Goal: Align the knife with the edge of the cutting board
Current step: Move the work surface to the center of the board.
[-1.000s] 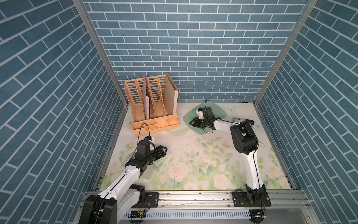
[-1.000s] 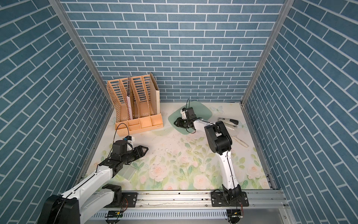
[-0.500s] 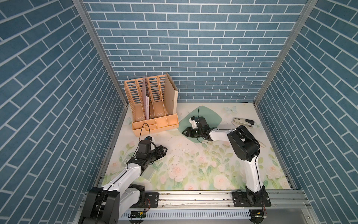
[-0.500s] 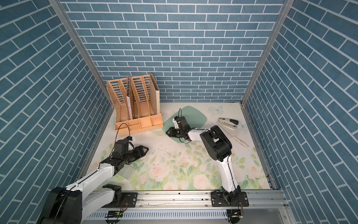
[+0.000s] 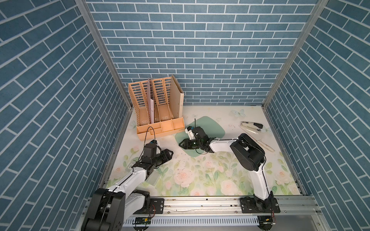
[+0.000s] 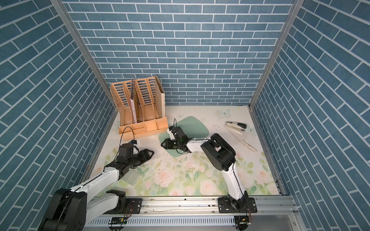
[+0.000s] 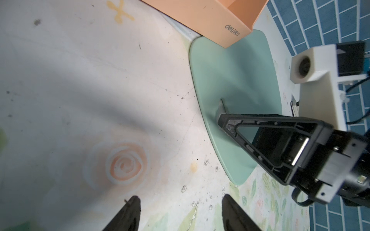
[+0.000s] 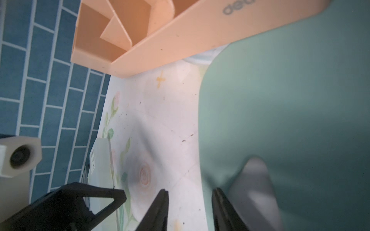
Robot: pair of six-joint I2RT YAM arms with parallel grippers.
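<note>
Here, the knife point(image 6: 241, 139) lies flat on the table point(image 5: 200, 180), well apart from both sets of jaws. It is on the far side of the board point(image 5: 212, 128) from the right gripper point(image 5: 181, 144). It rests against no edge of the board, and bare table shows between the two. Its blade end sits just beside a stapler point(image 5: 252, 126); whether they touch cannot be told.

The board lies flat, directly beneath the right jaws. In both top views the right gripper is stretched low across it, with its tips at the board edge that faces the left gripper point(image 5: 169, 154). In the right wrist view these jaws stand partly apart and clamp nothing. One finger point(image 8: 158, 208) is over the table and the other over the board, and the board's edge runs through the gap. A blurred grey shape point(image 8: 254, 180) sits beside that second finger; what it is cannot be told.

The left gripper hangs low over bare table, near the right jaws but apart from them, and points towards them. Its jaws are spread and empty in the left wrist view.

An orange organizer point(image 5: 160, 112) stands to one side of the right jaws, close to the board's corner. A translucent piece point(image 5: 153, 178) lies behind the left jaws, partly under that arm.
</note>
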